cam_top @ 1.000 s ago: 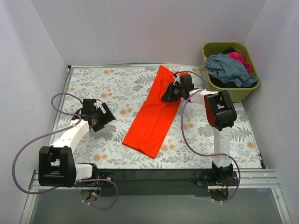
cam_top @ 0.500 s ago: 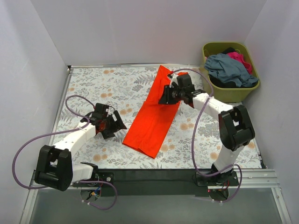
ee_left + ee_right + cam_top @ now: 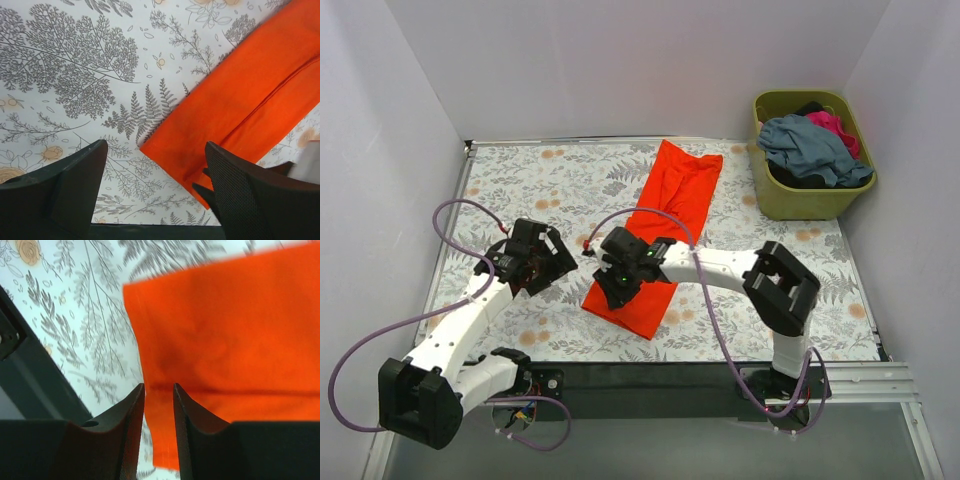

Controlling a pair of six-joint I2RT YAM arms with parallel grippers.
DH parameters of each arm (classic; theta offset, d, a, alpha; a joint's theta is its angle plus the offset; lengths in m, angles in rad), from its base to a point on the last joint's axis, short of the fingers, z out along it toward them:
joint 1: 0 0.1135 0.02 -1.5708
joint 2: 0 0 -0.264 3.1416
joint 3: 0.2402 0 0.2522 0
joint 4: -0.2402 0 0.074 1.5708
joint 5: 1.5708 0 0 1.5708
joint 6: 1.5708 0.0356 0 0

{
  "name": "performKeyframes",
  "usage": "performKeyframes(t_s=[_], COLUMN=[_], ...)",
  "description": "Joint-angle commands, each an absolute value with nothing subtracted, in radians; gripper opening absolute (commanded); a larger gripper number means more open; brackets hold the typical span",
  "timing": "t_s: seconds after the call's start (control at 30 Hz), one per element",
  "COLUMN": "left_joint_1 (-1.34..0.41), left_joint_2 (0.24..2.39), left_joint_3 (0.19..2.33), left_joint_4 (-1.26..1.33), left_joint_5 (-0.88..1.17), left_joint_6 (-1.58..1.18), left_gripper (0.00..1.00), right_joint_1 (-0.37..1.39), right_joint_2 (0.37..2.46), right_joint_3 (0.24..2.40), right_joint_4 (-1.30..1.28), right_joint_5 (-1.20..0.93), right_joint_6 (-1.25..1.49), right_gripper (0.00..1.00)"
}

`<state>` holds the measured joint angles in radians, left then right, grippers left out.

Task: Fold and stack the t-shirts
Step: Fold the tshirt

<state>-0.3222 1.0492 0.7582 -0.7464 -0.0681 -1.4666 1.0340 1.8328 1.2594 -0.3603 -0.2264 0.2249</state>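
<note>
A bright orange-red t-shirt (image 3: pixel 667 222) lies folded into a long strip, running diagonally across the floral table. My right gripper (image 3: pixel 612 286) hovers over its near left end. In the right wrist view the jaws (image 3: pixel 159 386) stand a narrow gap apart above a fold line in the cloth (image 3: pixel 225 330), pinching nothing. My left gripper (image 3: pixel 552 262) is just left of that same end, wide open. The left wrist view shows the shirt's near corner (image 3: pixel 240 100) between and beyond its open fingers (image 3: pixel 156 145). Grey-blue (image 3: pixel 810 145), magenta (image 3: pixel 834 124) and dark (image 3: pixel 802 181) t-shirts lie in the basket.
The olive-green basket (image 3: pixel 820 206) stands at the far right corner of the table, by the right wall. White walls close in the table on three sides. A dark rail (image 3: pixel 650 378) runs along the near edge between the arm bases.
My right arm swung from the shirt's far end down to its near left end, uncovering the far end. The left gripper shifted slightly, staying open beside the shirt.
</note>
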Motion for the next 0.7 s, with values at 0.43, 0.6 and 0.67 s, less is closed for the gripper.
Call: performKeyframes(t_s=[0.43, 0.6, 0.67], left_joint_1=[-0.319, -0.319, -0.319], left_joint_2=[0.962, 0.939, 0.928], left_joint_3=[0.767, 0.761, 0.756], left_joint_4=[-0.859, -0.88, -0.884], left_joint_5=[-0.158, -0.14, -0.132], left_joint_6=[-1.539, -1.555, -1.555], left_gripper=[0.74, 0.74, 0.74], right_joint_1=[1.157, 1.16, 1.16], right_joint_2=[1.991, 1.933, 1.896], right_joint_3=[1.373, 1.319, 1.324], right_joint_4=[-0.577, -0.592, -0.591], right_joint_5=[-0.287, -0.4, -0.352], right_joint_6=[0.063, 0.08, 0.083], right_gripper=[0.32, 0.32, 0.32])
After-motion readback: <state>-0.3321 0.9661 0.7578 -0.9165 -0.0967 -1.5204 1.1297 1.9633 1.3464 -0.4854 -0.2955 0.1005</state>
